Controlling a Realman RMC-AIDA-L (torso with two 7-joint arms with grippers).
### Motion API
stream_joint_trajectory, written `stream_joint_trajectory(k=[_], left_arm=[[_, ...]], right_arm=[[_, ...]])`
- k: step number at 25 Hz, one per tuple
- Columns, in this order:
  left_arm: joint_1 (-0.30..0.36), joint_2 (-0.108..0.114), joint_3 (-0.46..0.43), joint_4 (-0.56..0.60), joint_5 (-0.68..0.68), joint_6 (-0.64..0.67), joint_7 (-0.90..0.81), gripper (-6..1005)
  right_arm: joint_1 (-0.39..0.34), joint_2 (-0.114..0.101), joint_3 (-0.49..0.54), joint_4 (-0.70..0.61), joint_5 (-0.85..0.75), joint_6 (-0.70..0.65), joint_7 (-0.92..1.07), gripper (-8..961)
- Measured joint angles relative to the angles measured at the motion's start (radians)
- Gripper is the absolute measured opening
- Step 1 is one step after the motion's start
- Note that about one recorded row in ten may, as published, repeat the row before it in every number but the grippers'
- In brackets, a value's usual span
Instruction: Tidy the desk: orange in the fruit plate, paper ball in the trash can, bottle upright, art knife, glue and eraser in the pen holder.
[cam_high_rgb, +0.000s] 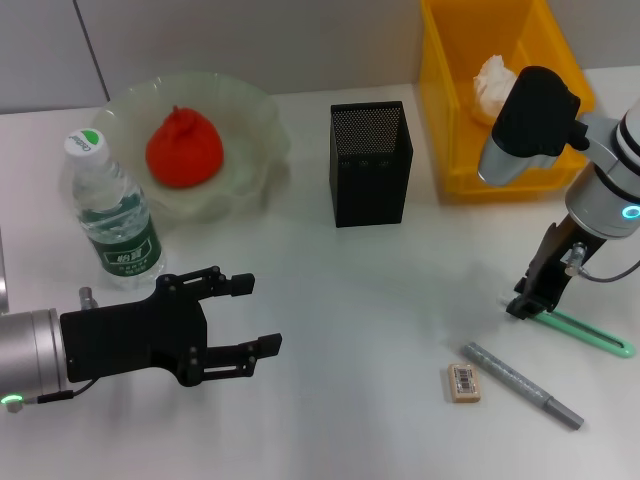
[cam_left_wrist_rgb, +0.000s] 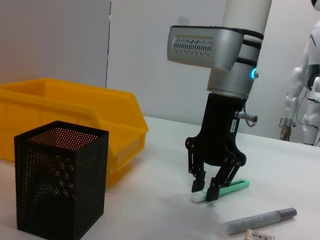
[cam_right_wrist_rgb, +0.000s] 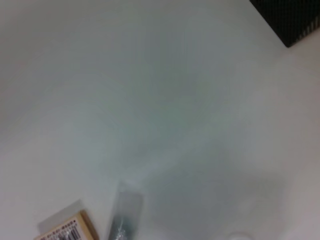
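The orange (cam_high_rgb: 185, 148) lies in the pale-green fruit plate (cam_high_rgb: 255, 110). The bottle (cam_high_rgb: 112, 215) stands upright beside the plate. The paper ball (cam_high_rgb: 495, 85) lies in the yellow trash can (cam_high_rgb: 450, 120). The black mesh pen holder (cam_high_rgb: 371, 165) stands mid-table. My right gripper (cam_high_rgb: 525, 305) points down and its fingers (cam_left_wrist_rgb: 214, 190) are closed around the white end of the green art knife (cam_high_rgb: 590, 335), which lies on the table. A grey glue stick (cam_high_rgb: 520, 385) and the eraser (cam_high_rgb: 464, 383) lie nearby. My left gripper (cam_high_rgb: 258, 315) is open and empty at the front left.
The left wrist view shows the pen holder (cam_left_wrist_rgb: 60, 185) in front of the trash can (cam_left_wrist_rgb: 75, 110), with the glue stick (cam_left_wrist_rgb: 260, 220) and the eraser (cam_left_wrist_rgb: 260, 235) near my right gripper (cam_left_wrist_rgb: 205, 192). The right wrist view shows the eraser (cam_right_wrist_rgb: 67, 230).
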Motion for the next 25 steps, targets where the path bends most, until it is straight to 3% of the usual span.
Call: stream_joint_trajectory(k=[3,25], left_arm=[[0.000,0.000,0.000,0.000,-0.001,0.000,0.000,802],[-0.002,0.000,-0.003,0.003,-0.003,0.000,-0.001,802]], right_arm=[[0.001,0.000,0.000,0.003,0.000,0.004,0.000,255],[0.005,0.000,-0.001,0.012,0.000,0.005,-0.002,255]])
